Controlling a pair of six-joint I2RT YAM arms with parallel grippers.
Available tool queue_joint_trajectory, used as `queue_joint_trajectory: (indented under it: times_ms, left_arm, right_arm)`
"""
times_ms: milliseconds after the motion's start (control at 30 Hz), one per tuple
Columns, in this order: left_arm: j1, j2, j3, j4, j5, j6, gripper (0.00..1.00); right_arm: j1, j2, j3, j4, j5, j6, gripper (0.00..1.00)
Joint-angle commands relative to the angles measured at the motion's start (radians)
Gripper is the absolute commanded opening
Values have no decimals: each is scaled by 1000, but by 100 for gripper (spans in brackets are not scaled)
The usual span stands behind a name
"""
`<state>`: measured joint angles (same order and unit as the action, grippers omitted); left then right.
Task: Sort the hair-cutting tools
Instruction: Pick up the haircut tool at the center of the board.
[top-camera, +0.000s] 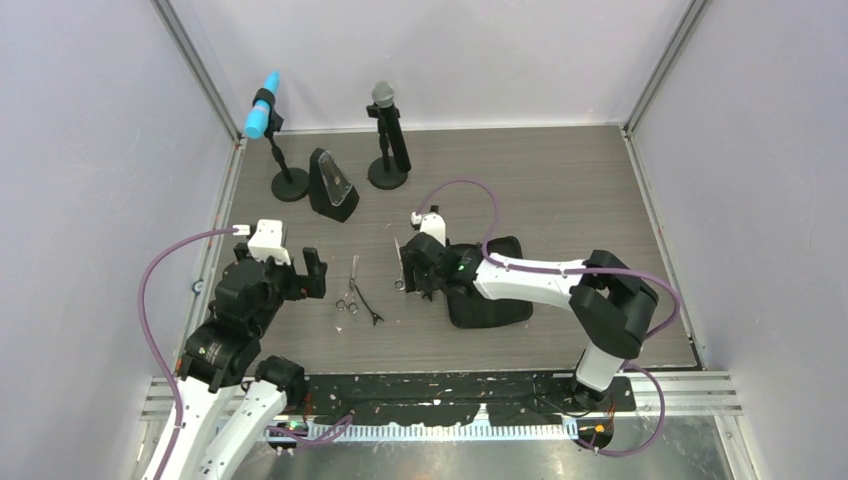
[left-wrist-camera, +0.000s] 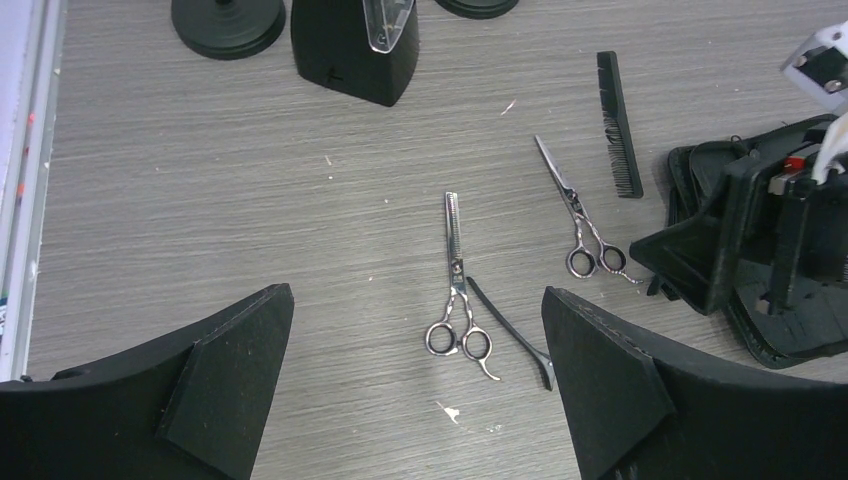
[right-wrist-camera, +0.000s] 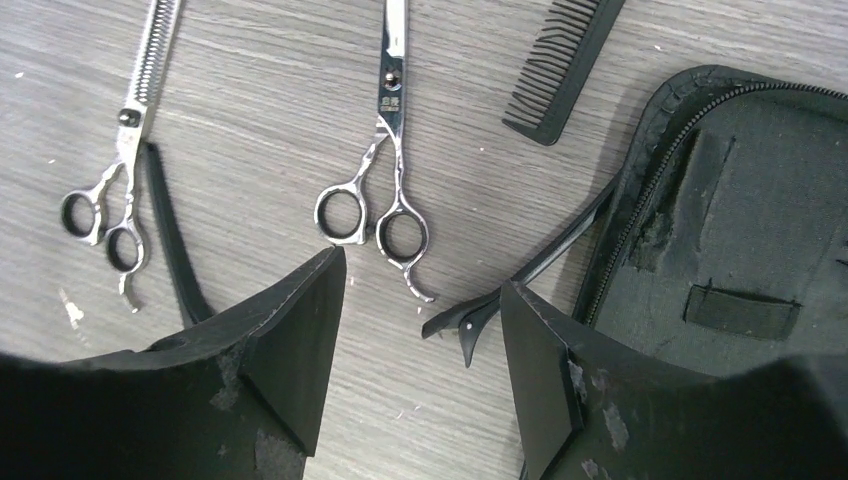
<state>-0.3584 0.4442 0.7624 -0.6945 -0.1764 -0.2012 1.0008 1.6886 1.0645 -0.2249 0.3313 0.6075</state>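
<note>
Steel plain-bladed scissors (right-wrist-camera: 390, 100) bear tiny unreadable print by the pivot.

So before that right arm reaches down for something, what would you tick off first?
1. Right claw open and empty: ok.
2. Plain scissors lying flat with nothing on top, handles towards the claw: ok.
3. Hair clip clear of the scissors: not ok for a careless grab. It is apart from them, but its end lies close to the handles.
4. Pouch lying open: ok.
5. Left claw open, empty and off to its own side: ok.
6. Which tool the right claw is aiming at: cannot tell.
</note>
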Motion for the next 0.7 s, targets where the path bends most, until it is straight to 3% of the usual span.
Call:
queue_joint_trajectory:
  times_ms: [0, 667]
  left_arm:
    - [-9, -8, -2, 10, -19, 8, 100]
    - [-13, 2, -3, 10, -20, 14, 100]
  right_arm:
    - [8, 36, 38, -5, 87, 66, 65]
    - [10, 125, -35, 4, 119, 121, 41]
